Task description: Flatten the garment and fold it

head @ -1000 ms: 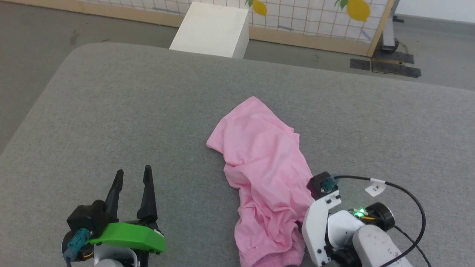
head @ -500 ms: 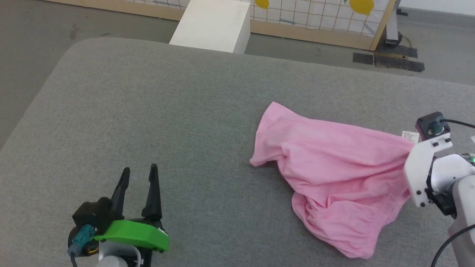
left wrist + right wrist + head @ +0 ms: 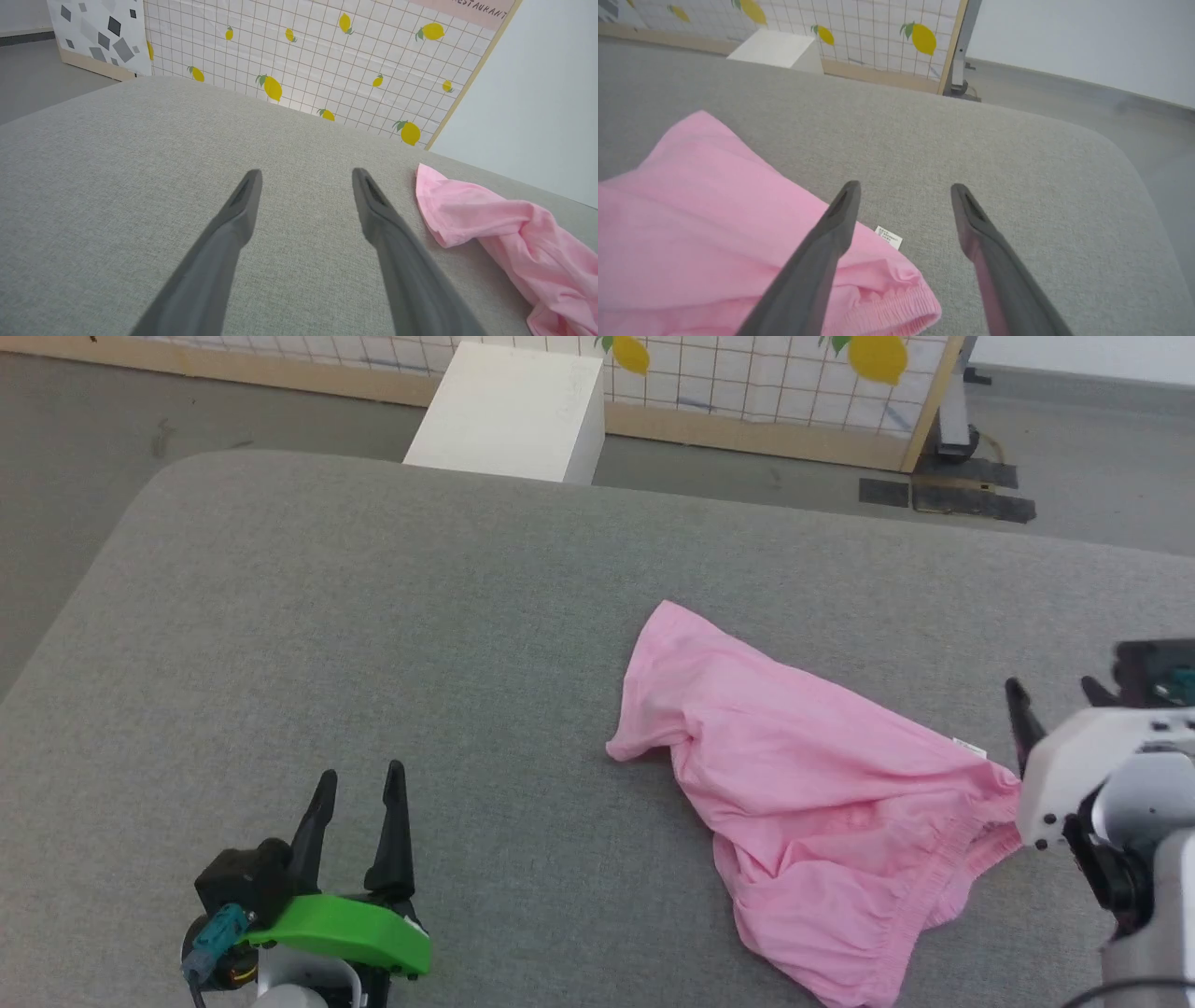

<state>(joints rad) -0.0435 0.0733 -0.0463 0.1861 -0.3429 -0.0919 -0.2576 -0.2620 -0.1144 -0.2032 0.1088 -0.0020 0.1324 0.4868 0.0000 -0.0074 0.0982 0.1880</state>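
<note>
The garment (image 3: 803, 793) is a wrinkled pink cloth lying on the grey cushioned surface (image 3: 373, 644), right of centre, with its gathered elastic edge toward the near right and a small white label (image 3: 968, 747) at its right end. My right gripper (image 3: 1055, 695) stands open just right of that end, with nothing between its fingers. In the right wrist view the garment (image 3: 700, 219) lies left of the open fingers and the label (image 3: 888, 237) sits between them on the surface. My left gripper (image 3: 359, 784) is open at the lower left, well apart from the garment (image 3: 504, 233).
A white box (image 3: 509, 415) stands on the floor beyond the surface's far edge. A lemon-patterned grid screen (image 3: 747, 383) with a wooden frame runs along the back. The surface's rounded left corner is at the upper left.
My right gripper had pulled the garment's elastic end out to the right; it has now let go and stands open. The garment has settled, still wrinkled. The head camera shifted slightly.
</note>
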